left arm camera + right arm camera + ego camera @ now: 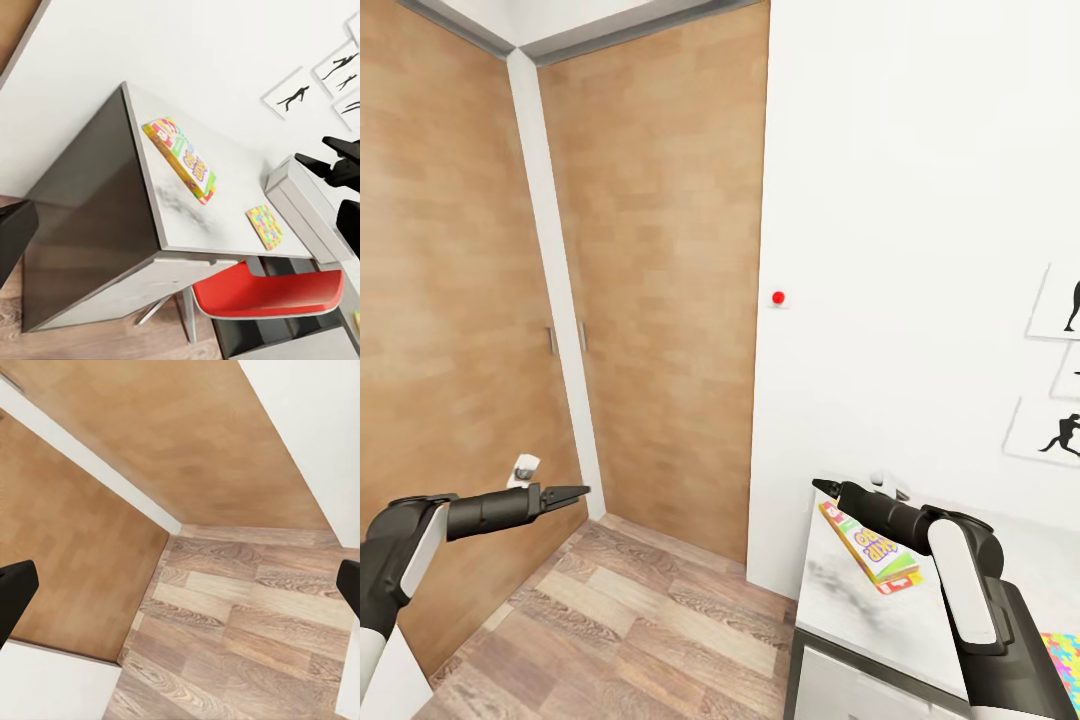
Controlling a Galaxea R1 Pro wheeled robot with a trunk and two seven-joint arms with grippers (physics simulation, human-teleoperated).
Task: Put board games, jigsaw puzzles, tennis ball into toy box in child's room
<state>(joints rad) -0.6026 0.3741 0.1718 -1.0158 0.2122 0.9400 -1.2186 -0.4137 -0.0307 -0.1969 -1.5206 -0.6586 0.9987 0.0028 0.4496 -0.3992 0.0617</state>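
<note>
White-walled room, pale desk [840,610]: the board game [872,548] near its corner looks stiff and light, best pinched by an edge; right gripper [180,589] fingers wide, left gripper [565,494] wide too

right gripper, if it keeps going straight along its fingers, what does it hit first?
Likely the wood-plank floor: the right wrist view looks between the open fingertips at bare planks, with wooden panels beyond. Nothing nearer shows; depth is uncertain.

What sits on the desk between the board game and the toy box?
One jigsaw puzzle, lying flat on the light grey desk, between the board game and the toy box, apart from both. The left wrist view shows it.
</note>
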